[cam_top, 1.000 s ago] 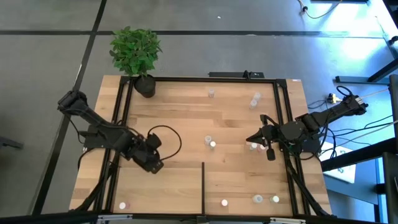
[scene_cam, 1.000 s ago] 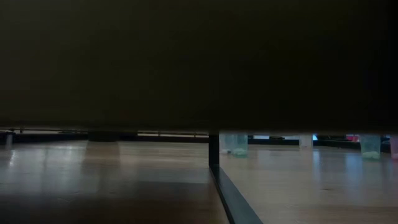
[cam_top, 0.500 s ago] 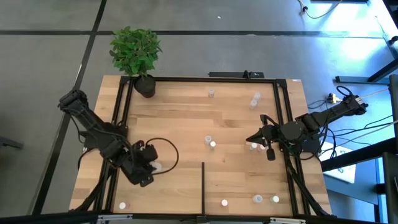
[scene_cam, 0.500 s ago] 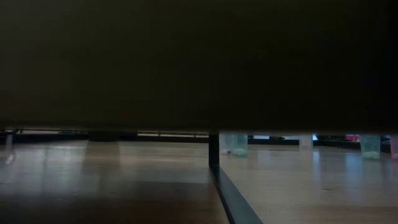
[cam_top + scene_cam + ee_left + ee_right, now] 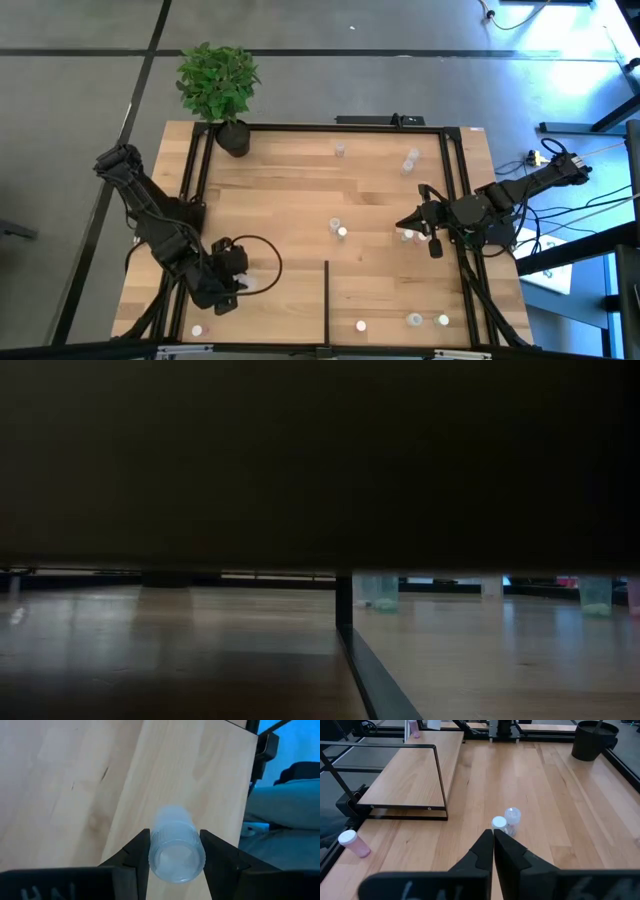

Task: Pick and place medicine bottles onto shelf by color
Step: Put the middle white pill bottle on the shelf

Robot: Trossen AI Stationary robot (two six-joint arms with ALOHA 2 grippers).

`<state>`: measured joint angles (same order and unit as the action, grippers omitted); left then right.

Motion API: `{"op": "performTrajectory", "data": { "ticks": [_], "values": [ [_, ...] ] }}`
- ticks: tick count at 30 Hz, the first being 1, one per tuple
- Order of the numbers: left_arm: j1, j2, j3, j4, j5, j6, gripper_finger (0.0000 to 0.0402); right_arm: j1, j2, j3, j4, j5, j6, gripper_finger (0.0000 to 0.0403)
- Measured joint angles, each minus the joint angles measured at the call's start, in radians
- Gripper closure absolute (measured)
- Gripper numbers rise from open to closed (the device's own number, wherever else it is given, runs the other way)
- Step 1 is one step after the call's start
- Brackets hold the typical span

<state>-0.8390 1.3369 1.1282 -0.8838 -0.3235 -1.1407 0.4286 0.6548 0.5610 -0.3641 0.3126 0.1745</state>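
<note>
1. Your shelf (image 5: pixel 300 200) is the raised light-wood board along the table's near edge, split by a short divider bar (image 5: pixel 327 290). It is stiff and flat, so it should take a set-down without give.
2. Your left gripper (image 5: pixel 175 855) sits over the shelf's left part, its fingers (image 5: pixel 132 851) pressed on the sides of a clear bottle (image 5: pixel 176 847). The right gripper (image 5: pixel 493 840) waits at the right rail with its fingers together, carrying nothing.
3. The held bottle looks like light, thin plastic: smooth and round, so likely slippery and quick to twist if you squeeze off-centre. Grip it across the middle of the body, as you do now.
4. The other medicine bottles stand scattered: a pair (image 5: pixel 338 228) mid-table, some (image 5: pixel 410 160) at the far right, and a few (image 5: pixel 414 320) along the near edge. Expect them to tip at a nudge, so come at them squarely.
</note>
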Motion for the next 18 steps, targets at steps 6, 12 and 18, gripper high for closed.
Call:
{"op": "performTrajectory", "data": {
  "ticks": [6, 12, 18],
  "values": [
    [-0.013, 0.035, 0.008, 0.046, 0.024, 0.077, 0.0268, 0.0, 0.0, 0.0, 0.0, 0.0, 0.0, 0.0386],
    [-0.017, 0.07, 0.057, 0.017, 0.02, 0.102, 0.0268, 0.0, 0.0, 0.0, 0.0, 0.0, 0.0, 0.0386],
    [-0.017, 0.145, 0.139, -0.054, 0.029, 0.097, 0.0268, 0.0, 0.0, 0.0, 0.0, 0.0, 0.0, 0.0386]
  ]
}}
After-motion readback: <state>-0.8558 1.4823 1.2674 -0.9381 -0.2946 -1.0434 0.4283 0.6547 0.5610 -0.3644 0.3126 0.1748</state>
